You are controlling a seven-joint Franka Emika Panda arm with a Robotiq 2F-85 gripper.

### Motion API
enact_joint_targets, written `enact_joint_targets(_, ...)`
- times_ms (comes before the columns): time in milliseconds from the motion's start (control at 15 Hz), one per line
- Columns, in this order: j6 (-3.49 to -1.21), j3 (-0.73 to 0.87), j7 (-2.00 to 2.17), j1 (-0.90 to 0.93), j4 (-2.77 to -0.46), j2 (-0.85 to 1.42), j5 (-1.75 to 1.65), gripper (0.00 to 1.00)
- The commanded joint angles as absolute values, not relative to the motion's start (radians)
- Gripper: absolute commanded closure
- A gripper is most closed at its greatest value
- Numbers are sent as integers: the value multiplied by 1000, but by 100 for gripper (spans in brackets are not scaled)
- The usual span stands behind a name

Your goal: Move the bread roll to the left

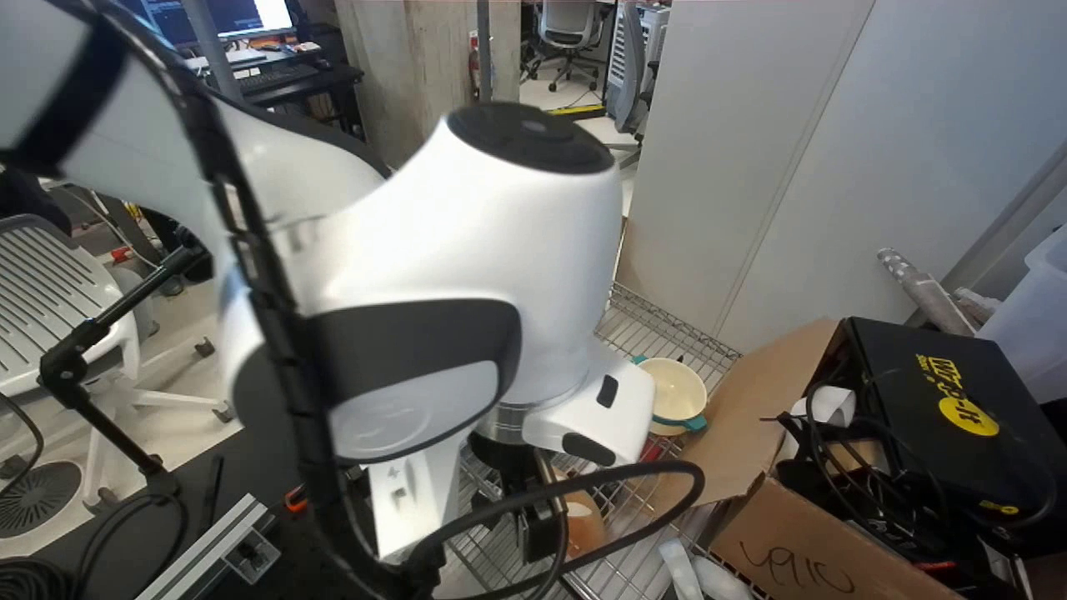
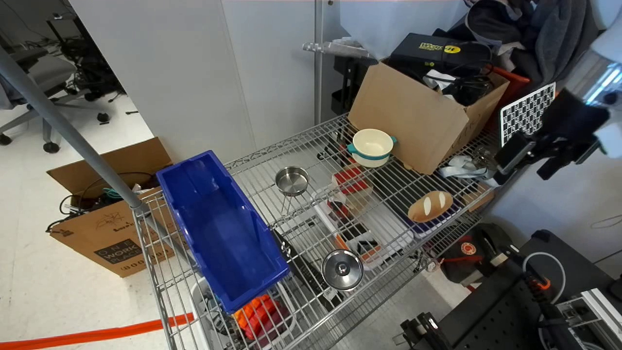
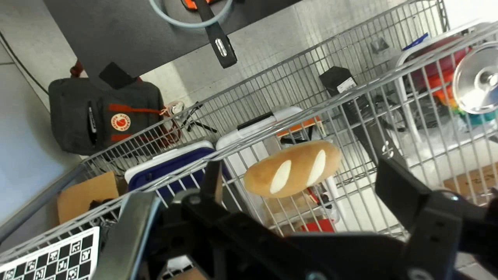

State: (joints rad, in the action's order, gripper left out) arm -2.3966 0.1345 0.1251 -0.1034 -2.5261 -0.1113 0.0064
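Bread roll (image 2: 430, 206), golden brown and oblong with two cream slashes, lies on the silver metal wire worktop (image 2: 257, 180). In an exterior view it sits just inside the near long edge, close to the right-hand corner. A black two-fingered gripper (image 2: 525, 173) hangs near that corner, apart from the roll, its fingers spread wide; the wrist view frames the roll in the gap between them. Near the far right corner stands a round cream pot (image 2: 372, 146) with teal handles, just beside a brown cardboard box (image 2: 410, 119). A round silver metal pan (image 2: 291, 182) sits near the far long edge. A round silver metal lid (image 2: 342, 270) lies by the near long edge, and a blue rectangular plastic bin (image 2: 226, 233) lies across the left-hand end.
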Motion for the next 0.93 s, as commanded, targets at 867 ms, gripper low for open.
enact_joint_targets(867,-2695,95,359,-75,-2054,620,142,0)
